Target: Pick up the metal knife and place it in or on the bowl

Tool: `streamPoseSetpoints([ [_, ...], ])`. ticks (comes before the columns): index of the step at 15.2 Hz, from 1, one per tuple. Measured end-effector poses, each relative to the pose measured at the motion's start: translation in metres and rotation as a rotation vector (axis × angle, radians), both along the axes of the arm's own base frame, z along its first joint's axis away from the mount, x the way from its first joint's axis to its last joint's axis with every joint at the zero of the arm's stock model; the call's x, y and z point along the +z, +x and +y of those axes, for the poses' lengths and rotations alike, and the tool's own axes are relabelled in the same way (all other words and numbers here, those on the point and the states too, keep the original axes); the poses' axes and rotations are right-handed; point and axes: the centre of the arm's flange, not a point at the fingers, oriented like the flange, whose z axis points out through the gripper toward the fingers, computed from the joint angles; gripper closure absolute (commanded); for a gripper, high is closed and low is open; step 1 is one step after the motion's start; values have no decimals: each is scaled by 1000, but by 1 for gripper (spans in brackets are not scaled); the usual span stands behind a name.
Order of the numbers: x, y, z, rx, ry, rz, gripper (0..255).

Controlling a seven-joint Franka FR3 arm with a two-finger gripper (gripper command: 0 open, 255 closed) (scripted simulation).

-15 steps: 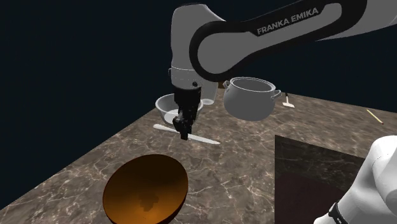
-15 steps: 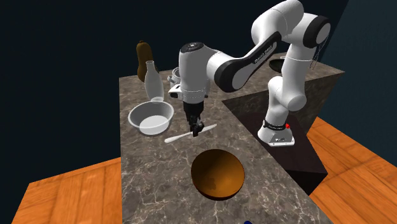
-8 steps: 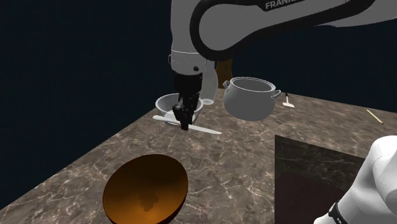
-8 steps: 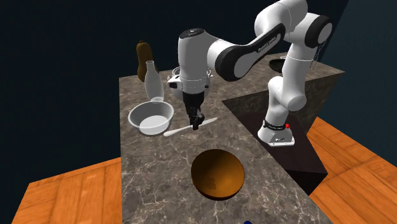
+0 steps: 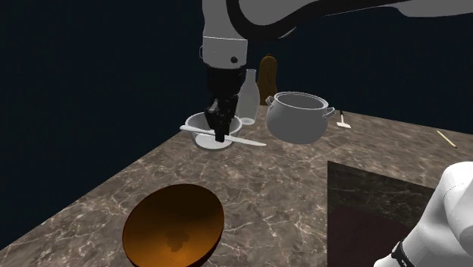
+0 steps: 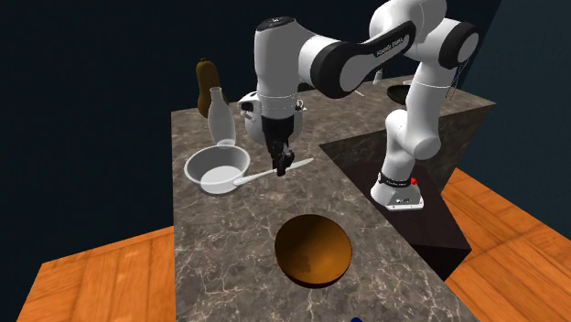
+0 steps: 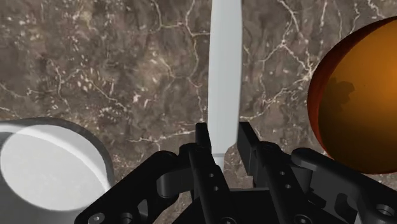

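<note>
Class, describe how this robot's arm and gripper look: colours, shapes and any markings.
The arm is built of rounded white shells with dark joints. A dark band along the forearm carries small white lettering. Its base is white with a black ring and a red spot. The gripper is all black, with two straight, blocky fingers.

Built of rounded white links (image 6: 424, 91) with dark joint bands, lettered white along the dark forearm (image 6: 371, 62), tipped by an all-black two-finger gripper (image 7: 223, 135), footed by a red-dotted base (image 6: 395, 194).
</note>
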Motion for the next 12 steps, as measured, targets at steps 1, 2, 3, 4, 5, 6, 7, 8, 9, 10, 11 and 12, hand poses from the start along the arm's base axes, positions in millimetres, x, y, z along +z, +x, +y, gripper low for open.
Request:
streamPoseSetpoints([
  [1,3,-4,5,0,0,0,255],
  [2,3,-9,12,0,0,0,255],
  [3,5,-15,21,1,0,0,255],
  [4,7,-21,31,1,0,0,255],
  [5,8,-28,41,1,0,0,255],
  [6,7,-34,53,2,0,0,255],
  [7,9,-41,66,2,-1,1,255],
  [8,13,-49,75,2,-1,0,255],
  [9,13,-57,88,2,0,0,255],
  [10,14,-63,101,2,0,0,255],
  [11,17,-70,109,2,0,0,255],
  [12,18,-77,120,2,0,0,255],
])
